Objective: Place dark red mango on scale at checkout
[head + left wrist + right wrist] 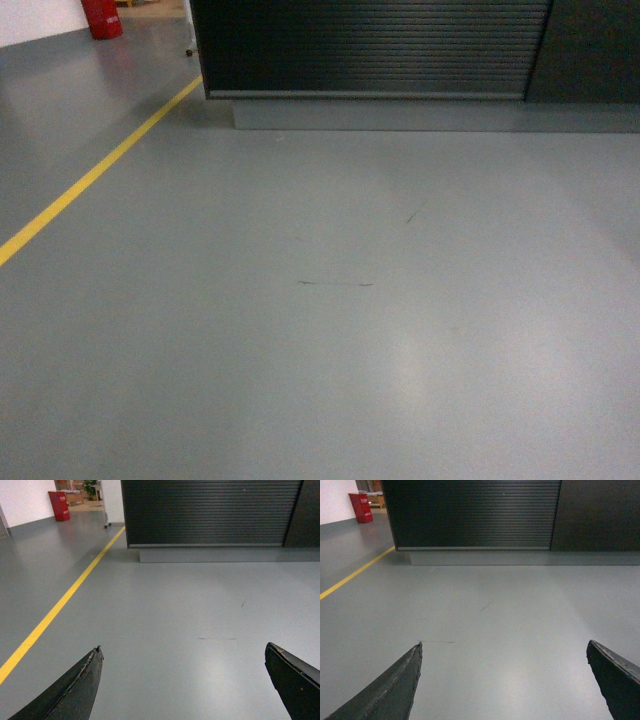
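Both claws wide and empty, facing the checkout desk.

The left claw (182, 680) is spread wide with nothing in it, and the right claw (504, 680) is the same, likely held ready while the robot is on the grey floor (330, 330). A yellow line (95, 175) runs along the left, past a red bin (101, 17). Ahead, well apart from the claws, stands the checkout (375, 48) with its ribbed black front. The dark red mango and the scale are not in any view.
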Controlling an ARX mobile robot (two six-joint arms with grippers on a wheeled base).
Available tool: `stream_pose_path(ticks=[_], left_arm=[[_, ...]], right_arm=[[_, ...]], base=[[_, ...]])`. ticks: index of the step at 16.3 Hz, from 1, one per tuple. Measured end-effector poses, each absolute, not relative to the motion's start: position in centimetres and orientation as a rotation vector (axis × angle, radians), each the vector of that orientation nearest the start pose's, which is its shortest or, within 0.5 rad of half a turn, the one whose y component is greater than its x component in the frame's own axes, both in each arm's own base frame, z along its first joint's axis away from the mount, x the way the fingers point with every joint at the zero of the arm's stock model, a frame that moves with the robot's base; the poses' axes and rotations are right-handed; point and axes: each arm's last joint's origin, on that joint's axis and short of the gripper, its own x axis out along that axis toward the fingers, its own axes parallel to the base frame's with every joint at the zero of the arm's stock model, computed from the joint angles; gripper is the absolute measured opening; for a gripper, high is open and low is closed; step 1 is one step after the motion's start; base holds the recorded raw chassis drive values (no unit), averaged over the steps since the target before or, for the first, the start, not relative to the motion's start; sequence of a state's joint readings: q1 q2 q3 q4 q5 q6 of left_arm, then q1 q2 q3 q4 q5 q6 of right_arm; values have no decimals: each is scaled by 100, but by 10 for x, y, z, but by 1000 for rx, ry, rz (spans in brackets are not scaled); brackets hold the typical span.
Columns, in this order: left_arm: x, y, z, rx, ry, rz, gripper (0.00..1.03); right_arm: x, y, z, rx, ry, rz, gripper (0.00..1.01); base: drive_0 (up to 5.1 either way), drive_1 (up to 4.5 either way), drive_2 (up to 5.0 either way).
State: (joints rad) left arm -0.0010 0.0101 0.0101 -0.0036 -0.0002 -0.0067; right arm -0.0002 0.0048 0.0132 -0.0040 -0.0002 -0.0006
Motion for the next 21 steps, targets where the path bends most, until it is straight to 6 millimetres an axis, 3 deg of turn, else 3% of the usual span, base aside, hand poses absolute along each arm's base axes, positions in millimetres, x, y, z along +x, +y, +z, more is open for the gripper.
stream_pose_path(ticks=[21], left_arm=[[98,0,166,-7,4,-1,98]], right_arm=[[97,0,167,-1,-5,0,98]], base=[[0,0,0]])
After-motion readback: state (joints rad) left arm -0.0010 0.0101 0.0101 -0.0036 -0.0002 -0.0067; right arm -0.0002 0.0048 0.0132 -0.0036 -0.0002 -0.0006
